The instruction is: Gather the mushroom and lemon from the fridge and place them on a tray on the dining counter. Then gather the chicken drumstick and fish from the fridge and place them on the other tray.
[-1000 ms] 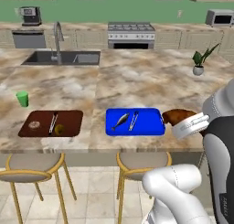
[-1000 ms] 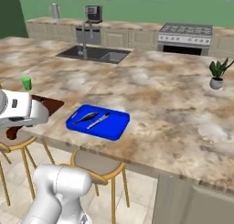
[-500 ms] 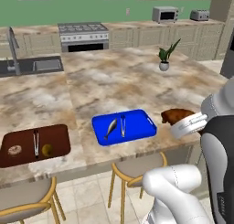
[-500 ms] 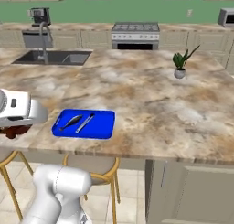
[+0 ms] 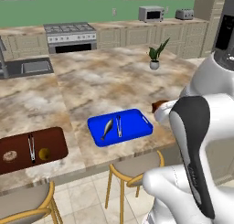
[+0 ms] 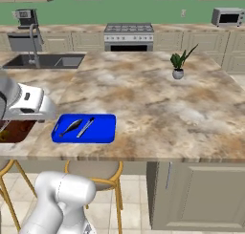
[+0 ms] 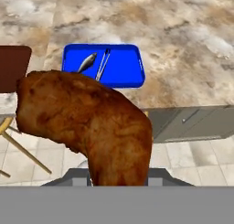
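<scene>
Clearly the gripper [image 7: 119, 184] is clamped on the chicken drumstick [image 7: 87, 125], which looms large in the hand view, its thick brown body rising from between the finger tips (the tips themselves are hidden behind the meat). From the left base view a small brown piece of the same drumstick [image 5: 160, 106] peeks out beside the white arm, just off the right end of the blue tray [image 5: 137, 127]. That blue tray sits near the front edge of the marble dining counter [image 5: 105, 81], and it is the handiest landmark. On the blue tray lies the fish [image 5: 107, 128], toward its left half, with a pair of tongs [image 5: 119, 125] just beside it on the right. Well to the left of the blue tray, along the same front edge, rests a brown tray [image 5: 55, 141] carrying the mushroom [image 5: 9, 156], the yellow lemon [image 5: 44, 153] and a second pair of tongs [image 5: 31, 146] between them. Beyond the blue tray, far across the counter, a small potted plant [image 5: 155, 58] stands upright. Below the blue tray, two stools [image 5: 132, 170] with yellow frames are tucked under the counter's edge.
</scene>
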Motion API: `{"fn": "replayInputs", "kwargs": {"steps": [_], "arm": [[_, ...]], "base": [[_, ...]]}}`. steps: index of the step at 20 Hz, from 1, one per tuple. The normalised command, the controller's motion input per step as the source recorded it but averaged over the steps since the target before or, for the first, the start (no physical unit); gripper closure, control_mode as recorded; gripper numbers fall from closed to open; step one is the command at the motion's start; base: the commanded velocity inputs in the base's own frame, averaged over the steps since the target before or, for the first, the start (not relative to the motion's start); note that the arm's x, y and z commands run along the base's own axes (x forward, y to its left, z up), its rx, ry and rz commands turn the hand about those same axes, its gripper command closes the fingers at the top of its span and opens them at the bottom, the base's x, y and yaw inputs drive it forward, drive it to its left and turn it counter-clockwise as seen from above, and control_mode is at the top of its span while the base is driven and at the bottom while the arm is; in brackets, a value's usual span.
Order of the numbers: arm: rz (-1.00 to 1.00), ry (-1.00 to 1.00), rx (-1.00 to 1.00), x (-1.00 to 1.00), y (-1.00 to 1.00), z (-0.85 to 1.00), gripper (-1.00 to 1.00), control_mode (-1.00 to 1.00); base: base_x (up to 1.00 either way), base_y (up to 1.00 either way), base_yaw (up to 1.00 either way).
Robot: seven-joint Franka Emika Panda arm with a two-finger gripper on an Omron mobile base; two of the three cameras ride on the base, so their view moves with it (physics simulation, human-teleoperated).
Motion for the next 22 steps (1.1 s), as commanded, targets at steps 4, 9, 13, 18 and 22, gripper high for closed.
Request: {"fn": "replayInputs", "kwargs": {"steps": [4, 9, 13, 18, 22], "arm": [[-0.12, 0.16, 0.06, 1.0, 0.0, -0.44, 1.0, -1.0], [-0.06, 0.09, 0.09, 0.95, 0.0, -0.58, 1.0, -1.0], [-0.03, 0.0, 0.05, 0.79, 0.0, -0.66, 1.0, -1.0], [-0.03, -0.01, 0.0, 0.78, 0.0, -0.76, 1.0, -1.0], [-0.06, -0.06, -0.01, 0.67, 0.0, -0.66, 1.0, -1.0]], "base": [[0.0, 0.0, 0.0], [0.0, 0.0, 0.0], [0.0, 0.0, 0.0], [0.0, 0.0, 0.0], [0.0, 0.0, 0.0]]}}
